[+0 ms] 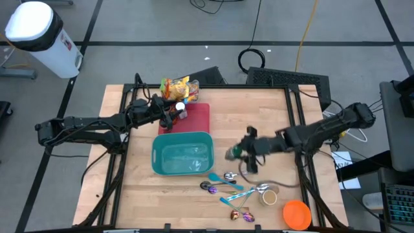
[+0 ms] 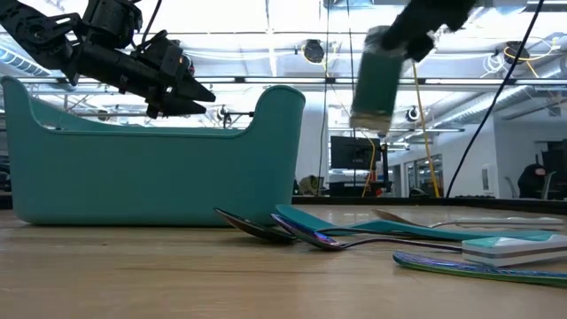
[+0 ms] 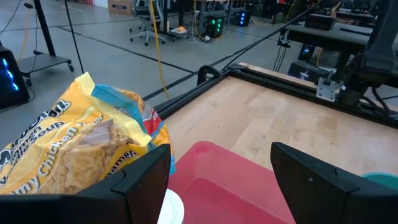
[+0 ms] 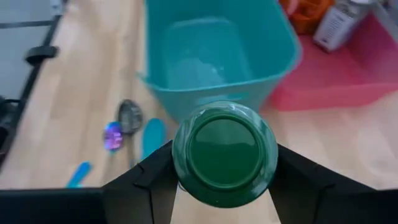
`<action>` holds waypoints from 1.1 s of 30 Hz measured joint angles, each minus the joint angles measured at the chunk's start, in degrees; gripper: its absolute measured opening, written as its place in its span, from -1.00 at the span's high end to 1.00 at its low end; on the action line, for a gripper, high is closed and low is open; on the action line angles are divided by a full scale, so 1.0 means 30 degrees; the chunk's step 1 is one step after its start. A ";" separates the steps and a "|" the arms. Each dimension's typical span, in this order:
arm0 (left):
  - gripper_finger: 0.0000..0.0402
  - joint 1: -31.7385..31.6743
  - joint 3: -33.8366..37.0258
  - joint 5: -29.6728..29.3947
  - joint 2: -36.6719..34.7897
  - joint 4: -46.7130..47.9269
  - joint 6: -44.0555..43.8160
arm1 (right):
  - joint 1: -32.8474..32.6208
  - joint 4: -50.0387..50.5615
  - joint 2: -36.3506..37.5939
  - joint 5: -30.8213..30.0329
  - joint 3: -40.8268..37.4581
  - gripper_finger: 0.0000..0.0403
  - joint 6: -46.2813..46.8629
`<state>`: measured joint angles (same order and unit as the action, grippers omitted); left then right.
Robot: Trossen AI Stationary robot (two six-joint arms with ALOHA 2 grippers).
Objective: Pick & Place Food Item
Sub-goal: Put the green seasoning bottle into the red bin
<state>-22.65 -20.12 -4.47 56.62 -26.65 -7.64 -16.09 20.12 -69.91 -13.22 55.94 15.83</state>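
While our right gripper [image 4: 224, 186] has its fingers clamped on the sides of a green-lidded jar [image 4: 224, 154], the lid faces back at the wrist, so we've got it side-on. In the low view it hangs well off the table [image 1: 272, 116], probably so it clears the bin wall. Just ahead of those fingers sits the teal bin [image 1: 183, 155]; nothing in it that we can see, so we're guessing the jar goes there. Beyond the bin is a red tray [image 1: 197, 116] with a small bottle [image 4: 336, 25] on it. Below and off to one side of the jar, spoons [image 1: 226, 184] are scattered.

Our left gripper [image 3: 221, 180] hovers over the tray with fingers apart, nothing between them. Right beside one finger: a yellow noodle-soup bag [image 3: 68, 149].
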 joint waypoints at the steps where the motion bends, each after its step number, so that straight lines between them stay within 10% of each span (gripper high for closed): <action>1: -0.42 0.0000 0.0000 0.0000 0.0000 -0.0002 0.0000 | 0.0763 0.0060 0.0030 0.0543 0.0000 0.05 -0.0371; 15: -0.42 -0.0040 0.0000 0.0007 0.0000 0.0417 0.1005 | 0.9424 0.0317 -0.1913 0.2933 -0.0080 0.05 -0.6228; 33: -0.42 -0.0063 0.0000 0.0015 0.0000 0.0414 0.0641 | 0.9701 -0.0851 -0.5366 0.3006 -0.0073 0.01 -0.7047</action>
<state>-22.84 -20.12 -4.43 56.62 -25.41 -5.72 13.02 17.57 -86.00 -4.20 55.72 -5.31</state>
